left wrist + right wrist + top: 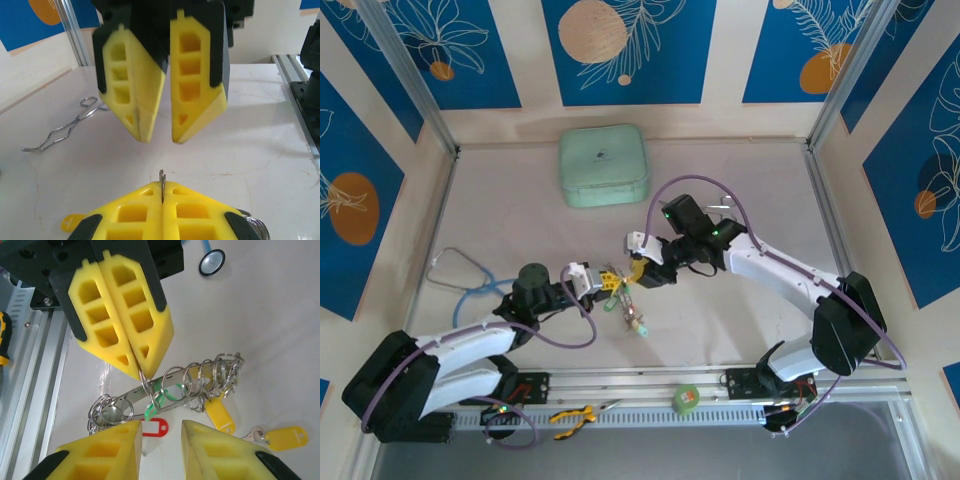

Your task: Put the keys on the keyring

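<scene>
The keyring (131,392), a flat silvery band, hangs above the table with several small split rings threaded on it. The keys' tags hang from it: green (167,392), red (156,427) and yellow (220,415). Another yellow tag (286,436) with a small key (255,432) hangs there too. My left gripper (137,371) is shut on a thin split ring (161,179) looped round the band. My right gripper (160,429) is open just in front of it, nothing between its fingers. From above, both grippers meet over the bunch of keys (620,297), left (608,281), right (638,270).
A mint green case (604,165) sits at the back. The blue stethoscope (470,282) lies at the left, and its disc (211,262) is in the right wrist view. Metal forceps (65,130) lie on the table. Green tape (686,399) and yellow pliers (575,415) rest on the front rail.
</scene>
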Available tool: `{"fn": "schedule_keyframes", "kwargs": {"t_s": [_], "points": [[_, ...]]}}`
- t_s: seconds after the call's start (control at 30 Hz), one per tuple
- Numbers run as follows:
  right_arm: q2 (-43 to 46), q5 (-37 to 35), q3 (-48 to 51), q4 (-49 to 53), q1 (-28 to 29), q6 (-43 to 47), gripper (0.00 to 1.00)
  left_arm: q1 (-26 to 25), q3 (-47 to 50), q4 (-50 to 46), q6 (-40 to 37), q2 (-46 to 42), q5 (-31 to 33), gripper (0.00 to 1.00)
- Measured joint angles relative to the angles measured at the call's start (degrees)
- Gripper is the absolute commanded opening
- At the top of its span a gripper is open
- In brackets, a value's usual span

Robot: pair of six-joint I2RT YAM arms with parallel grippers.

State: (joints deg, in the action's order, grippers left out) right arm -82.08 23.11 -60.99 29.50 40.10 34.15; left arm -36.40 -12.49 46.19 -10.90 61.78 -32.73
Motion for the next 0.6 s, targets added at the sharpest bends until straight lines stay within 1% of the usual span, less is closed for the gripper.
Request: {"fn": "schedule_keyframes", "kwargs": {"t_s": [0.23, 0.6], "points": [[-0.3, 1.9, 1.4, -2.4, 0.0, -2.1, 0.29, 0.0, 0.1, 3.9, 1.4, 1.0, 0.0, 0.00], [-0.8, 1.6, 1.4, -4.4, 0.6, -2.4, 0.29, 0.0, 0.1, 4.4, 1.6, 1.1, -0.1, 0.00]]}}
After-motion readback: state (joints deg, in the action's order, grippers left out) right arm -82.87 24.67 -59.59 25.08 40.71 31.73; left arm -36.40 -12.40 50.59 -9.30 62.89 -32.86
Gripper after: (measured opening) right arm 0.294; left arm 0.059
